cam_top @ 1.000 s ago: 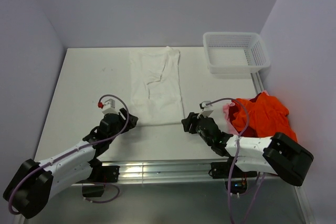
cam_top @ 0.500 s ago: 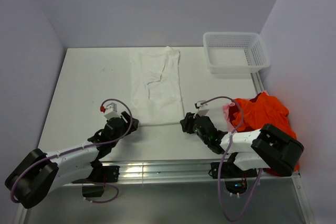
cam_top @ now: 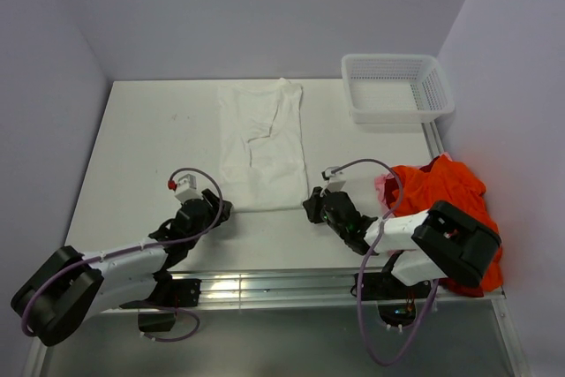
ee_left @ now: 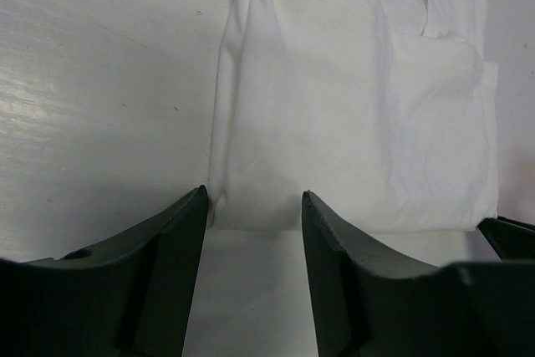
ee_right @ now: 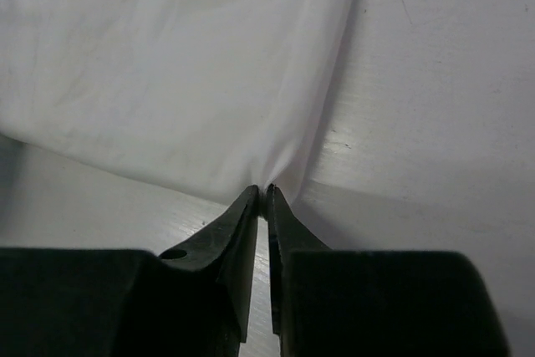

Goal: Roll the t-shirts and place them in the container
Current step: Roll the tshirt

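Observation:
A white t-shirt (cam_top: 262,143) lies folded into a long strip down the middle of the table. My right gripper (ee_right: 266,192) is shut on its near right corner, and the cloth (ee_right: 192,81) puckers up at the fingertips. At the near left corner my left gripper (ee_left: 255,198) stands open, its two fingers straddling the hem of the white cloth (ee_left: 351,114) without pinching it. In the top view the left gripper (cam_top: 221,209) and the right gripper (cam_top: 311,205) sit at the two near corners. An orange-red t-shirt (cam_top: 446,196) lies crumpled at the right edge.
A white mesh basket (cam_top: 396,87) stands at the far right corner of the table. A metal rail (cam_top: 265,287) runs along the near edge between the arm bases. Purple-grey walls close in the table on three sides.
My right gripper has closed on the near right corner of the white t-shirt. The left gripper has narrowed a little and edged up to the near left corner.

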Controlling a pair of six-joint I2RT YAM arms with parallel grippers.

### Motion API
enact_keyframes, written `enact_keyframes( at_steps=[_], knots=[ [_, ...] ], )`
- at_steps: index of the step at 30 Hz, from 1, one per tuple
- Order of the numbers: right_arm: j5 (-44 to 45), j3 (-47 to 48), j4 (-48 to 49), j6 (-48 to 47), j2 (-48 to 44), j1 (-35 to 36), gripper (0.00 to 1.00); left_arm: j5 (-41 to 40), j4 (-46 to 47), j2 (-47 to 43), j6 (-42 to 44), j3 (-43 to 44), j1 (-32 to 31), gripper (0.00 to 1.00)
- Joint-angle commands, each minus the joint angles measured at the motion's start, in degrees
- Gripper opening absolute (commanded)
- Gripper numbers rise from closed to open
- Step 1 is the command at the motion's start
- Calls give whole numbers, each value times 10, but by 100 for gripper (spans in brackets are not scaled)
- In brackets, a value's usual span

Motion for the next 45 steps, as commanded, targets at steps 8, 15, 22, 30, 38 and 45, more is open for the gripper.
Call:
enact_keyframes(
  at_steps=[8,15,22,30,38,45],
  knots=[
    [20,11,-2,25,-8,-11,0,-6,-2,-6,-24,-23,-24,54],
    [39,-41,0,66,-45,-10,0,-41,1,5,-40,-30,-73,53],
    [39,-50,1,71,-54,-9,0,-55,4,3,-66,-52,-101,52],
    [55,-73,-4,81,-85,-9,0,-89,-35,33,-102,-40,-129,50],
    [54,-50,-17,74,-55,-9,0,-106,-57,31,-126,-38,-136,49],
    [52,-51,-10,74,-48,-9,0,-113,-85,64,-148,-18,-146,48]
  ],
)
